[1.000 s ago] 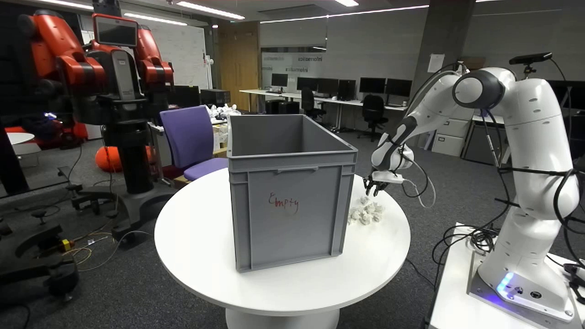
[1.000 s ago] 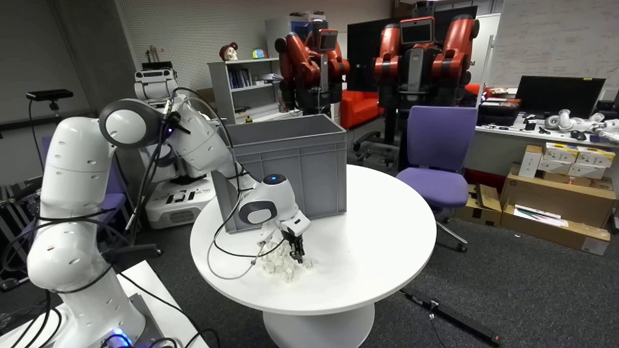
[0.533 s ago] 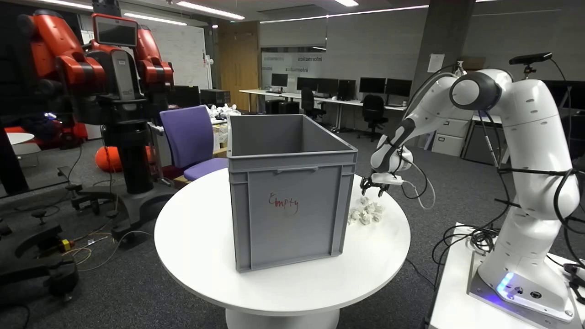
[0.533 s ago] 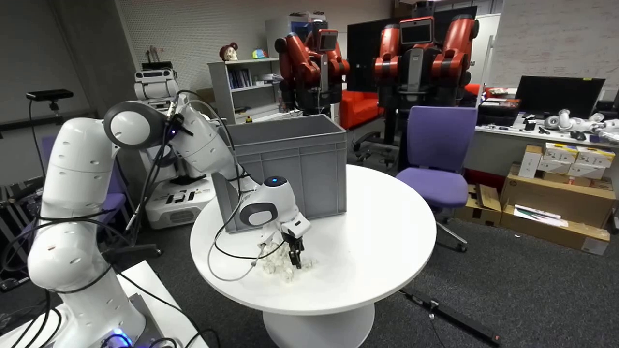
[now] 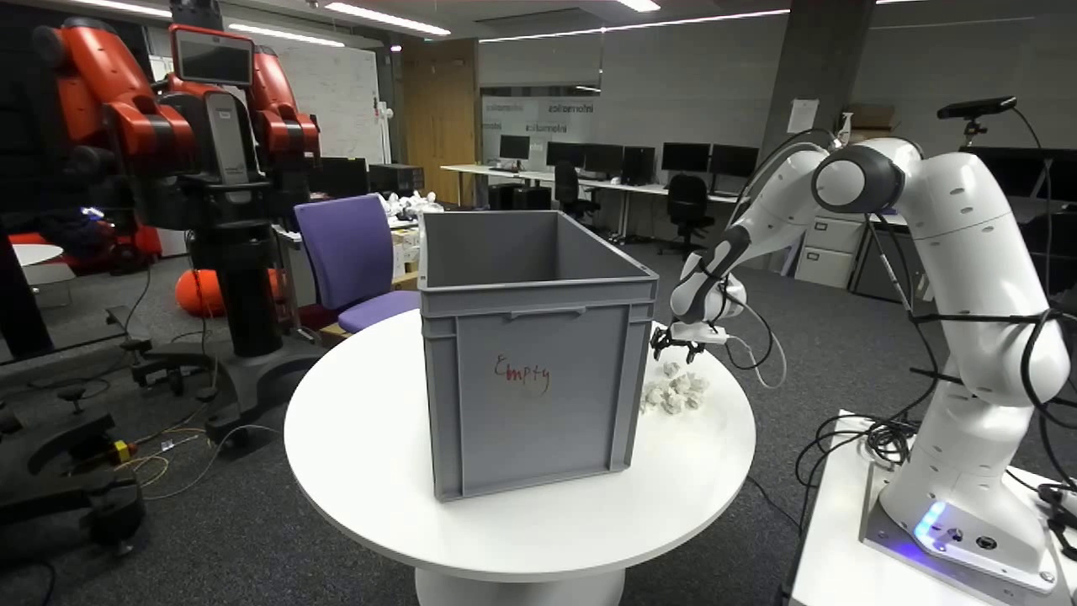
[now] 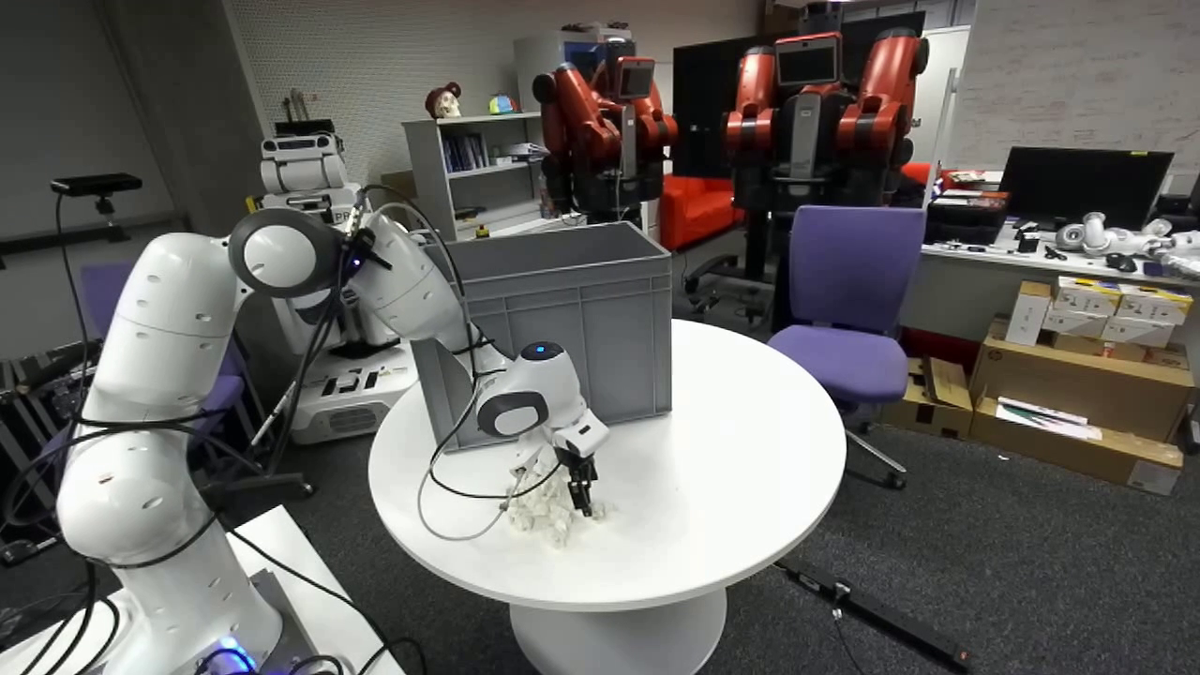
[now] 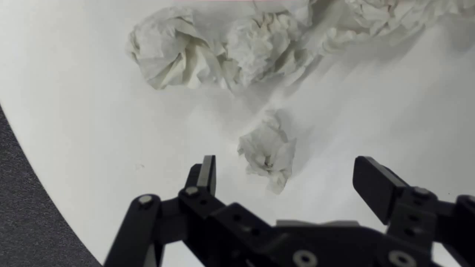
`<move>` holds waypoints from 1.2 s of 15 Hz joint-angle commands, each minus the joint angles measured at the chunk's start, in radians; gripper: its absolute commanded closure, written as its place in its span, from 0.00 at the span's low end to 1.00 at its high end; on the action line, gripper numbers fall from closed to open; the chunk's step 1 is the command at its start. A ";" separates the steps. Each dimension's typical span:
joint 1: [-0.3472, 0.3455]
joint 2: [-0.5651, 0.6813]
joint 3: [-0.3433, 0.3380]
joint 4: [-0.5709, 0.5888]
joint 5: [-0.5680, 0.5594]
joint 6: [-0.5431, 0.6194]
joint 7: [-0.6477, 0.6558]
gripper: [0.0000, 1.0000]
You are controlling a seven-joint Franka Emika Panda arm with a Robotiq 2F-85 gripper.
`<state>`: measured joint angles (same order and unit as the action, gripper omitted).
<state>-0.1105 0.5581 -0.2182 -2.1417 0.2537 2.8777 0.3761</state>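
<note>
My gripper stands wide open above the table, with nothing held between its black fingers. Ahead of the gap, in the wrist view, lies a small crumpled white paper on the tabletop, apart from both fingertips. Beyond it a heap of larger crumpled paper balls runs along the top of that view. In both exterior views the gripper hangs low near the paper heap, pointing downward. The arm partly covers the heap in an exterior view.
A tall grey crate with "Empty" written on its side stands on the round white table, beside the paper heap. Its inside bottom is hidden. A purple chair stands by the table edge. Cables loop from the arm.
The jaws have spread from partly closed to wide apart. The arm has shifted slightly forward, away from its base, with the gripper still low over the table. The paper heap looks the same.
</note>
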 commanded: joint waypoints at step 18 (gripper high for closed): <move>0.032 0.029 -0.054 0.122 0.001 -0.055 0.053 1.00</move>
<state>-0.0551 0.6715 -0.2769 -1.9989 0.2510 2.8687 0.4339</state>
